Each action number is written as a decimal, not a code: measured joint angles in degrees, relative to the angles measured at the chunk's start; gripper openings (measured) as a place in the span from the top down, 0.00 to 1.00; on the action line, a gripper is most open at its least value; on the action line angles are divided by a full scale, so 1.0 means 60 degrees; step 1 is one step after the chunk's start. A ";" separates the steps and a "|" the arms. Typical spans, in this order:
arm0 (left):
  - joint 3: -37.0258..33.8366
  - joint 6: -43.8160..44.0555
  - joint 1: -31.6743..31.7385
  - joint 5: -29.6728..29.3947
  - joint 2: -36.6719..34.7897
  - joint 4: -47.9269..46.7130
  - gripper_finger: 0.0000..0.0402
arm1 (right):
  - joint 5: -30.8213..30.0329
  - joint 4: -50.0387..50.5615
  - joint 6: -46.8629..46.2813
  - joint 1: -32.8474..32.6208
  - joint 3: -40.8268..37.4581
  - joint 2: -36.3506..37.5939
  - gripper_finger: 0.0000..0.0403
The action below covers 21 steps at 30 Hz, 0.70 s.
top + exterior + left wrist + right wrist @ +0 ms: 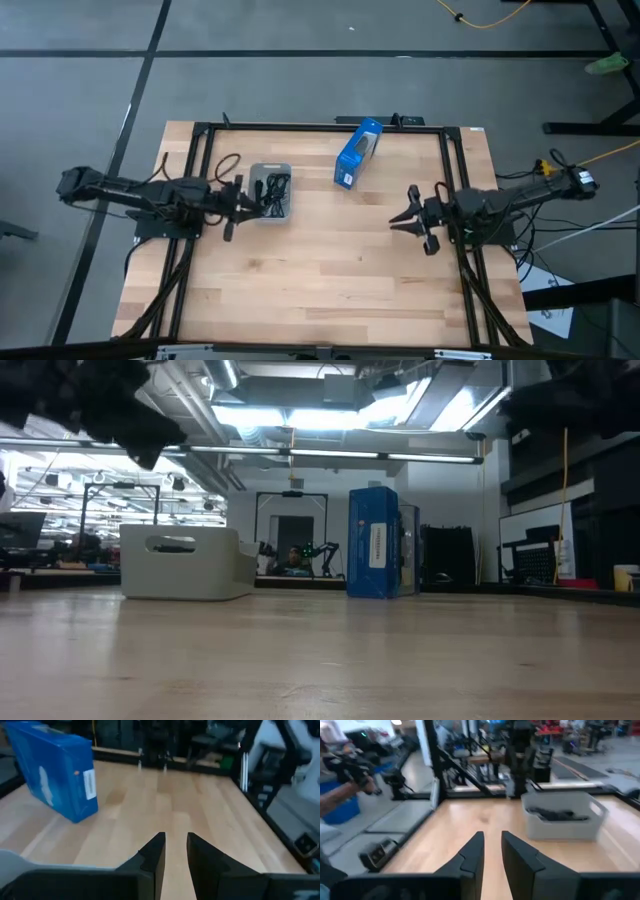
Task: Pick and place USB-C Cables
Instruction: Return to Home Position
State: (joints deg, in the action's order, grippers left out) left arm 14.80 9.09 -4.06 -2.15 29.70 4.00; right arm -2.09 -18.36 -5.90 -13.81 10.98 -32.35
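Observation:
The USB-C cables point(275, 190) lie as dark bundles inside a light grey bin point(256, 176) left of the table's middle. The right wrist view also shows the cables point(555, 813) in that bin point(592, 827); I can make out no light-coloured ones. My left gripper point(240, 203) hovers just left of the bin, pointing toward the table's right, its fingers close together in the left wrist view point(176, 842). My right gripper point(394, 222) hangs over the right half of the table, pointing left, with its fingers likewise drawn together in the right wrist view point(492, 842). Neither holds anything.
A blue box point(357, 153) stands upright near the far edge, right of the bin, and also shows in the low view point(375, 542) and the left wrist view point(55, 770). Bare wood stretches between the grippers and toward the near edge. A black frame point(452, 160) runs along the table's sides.

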 joint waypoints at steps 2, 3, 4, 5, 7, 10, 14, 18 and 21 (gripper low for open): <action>-0.0493 0.0264 0.0324 0.0103 -0.0485 0.0220 0.82 | 0.0047 0.0466 -0.0003 0.0275 -0.0011 0.0335 0.83; -0.0682 0.0393 0.0454 0.0098 -0.0715 0.0227 0.82 | 0.0106 0.0551 -0.0027 0.0389 -0.0007 0.0455 0.83; -0.0858 0.0438 0.0567 0.0092 -0.0942 0.0231 0.82 | 0.0112 0.0737 -0.0102 0.0496 -0.0007 0.0594 0.83; -0.1021 0.0457 0.0658 0.0099 -0.1154 0.0231 0.82 | 0.0117 0.0919 -0.0167 0.0608 -0.0007 0.0734 0.83; -0.1252 0.0457 0.0804 0.0158 -0.1576 0.0250 0.82 | 0.0121 0.1191 -0.0224 0.0772 -0.0007 0.1017 0.83; -0.1592 0.0489 0.0975 0.0237 -0.2276 0.0296 0.82 | 0.0121 0.1682 -0.0225 0.0943 -0.0007 0.1428 0.83; -0.2030 0.0676 0.1100 0.0243 -0.3194 0.0297 0.82 | 0.0118 0.2109 -0.0225 0.1036 -0.0007 0.1956 0.83; -0.2395 0.0723 0.1097 0.0246 -0.3987 0.0171 0.82 | 0.0118 0.2612 -0.0227 0.1036 -0.0007 0.2453 0.83; -0.2395 0.0700 0.1097 0.0247 -0.4389 0.0051 0.82 | 0.0086 0.3203 -0.0351 0.1036 -0.0007 0.2829 0.83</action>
State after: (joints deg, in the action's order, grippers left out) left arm 0.43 13.29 2.52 -0.67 3.37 4.31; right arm -1.58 0.86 -8.00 -7.60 10.94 -15.38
